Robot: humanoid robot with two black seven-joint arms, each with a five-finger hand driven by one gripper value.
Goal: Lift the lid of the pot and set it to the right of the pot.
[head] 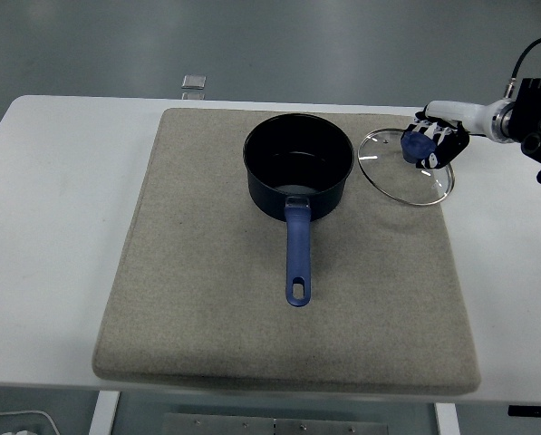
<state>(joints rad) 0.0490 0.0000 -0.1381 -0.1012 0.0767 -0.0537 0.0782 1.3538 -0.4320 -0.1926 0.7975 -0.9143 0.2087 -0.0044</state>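
A glass pot lid (404, 167) is held by its blue knob (417, 147) in the right hand (435, 145), fingers curled around it, low over the grey mat (207, 299) on the white counter (43, 199), just right of the open dark blue pot (298, 168). The placing step appears nearly done; next, the lid is to be settled flat and the knob released
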